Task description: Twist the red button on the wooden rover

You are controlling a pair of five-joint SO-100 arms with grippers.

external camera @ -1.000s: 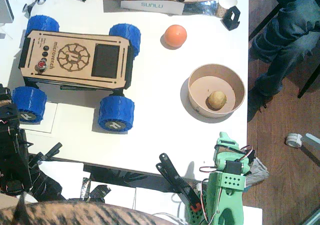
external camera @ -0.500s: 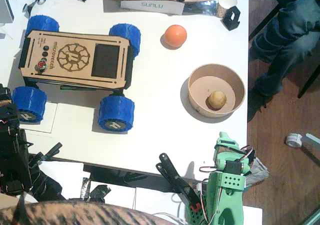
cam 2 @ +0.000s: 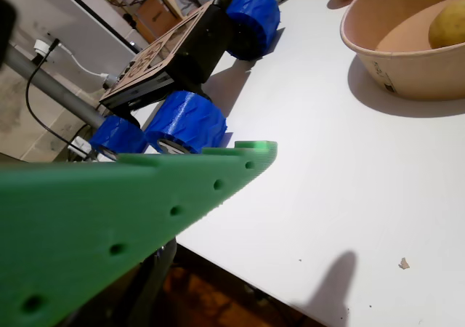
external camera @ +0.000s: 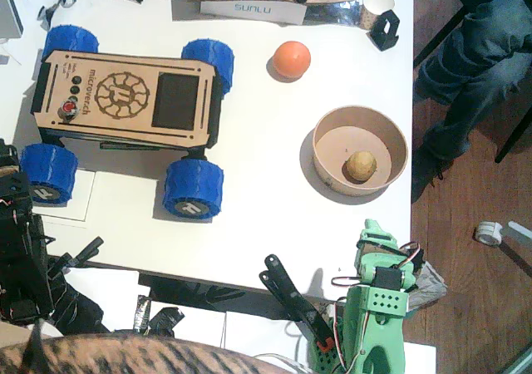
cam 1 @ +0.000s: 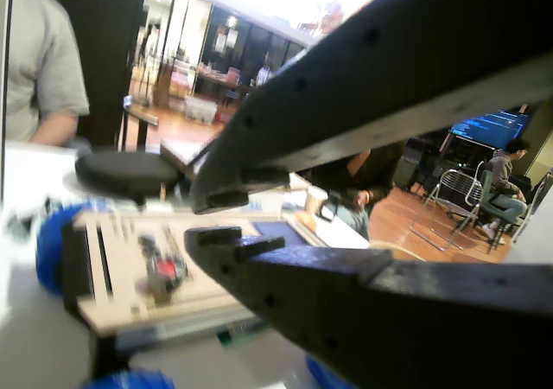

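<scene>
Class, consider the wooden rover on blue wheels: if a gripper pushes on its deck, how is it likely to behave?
The flat plywood rover stands on four knobbly blue wheels, so a sideways push would probably roll it. Its wide, low stance suggests it is unlikely to tip. The deck looks stiff, so it should not flex much.

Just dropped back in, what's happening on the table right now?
Nothing is being handled yet. The rover sits at the table's far left, its red button untouched. The left gripper, black, is open and looks at the rover's button end from a short way off, holding nothing. The right gripper, green, is open and empty at the near edge, away from the rover. An orange ball lies loose on the table, and a bowl holds a small yellowish lump.
</scene>
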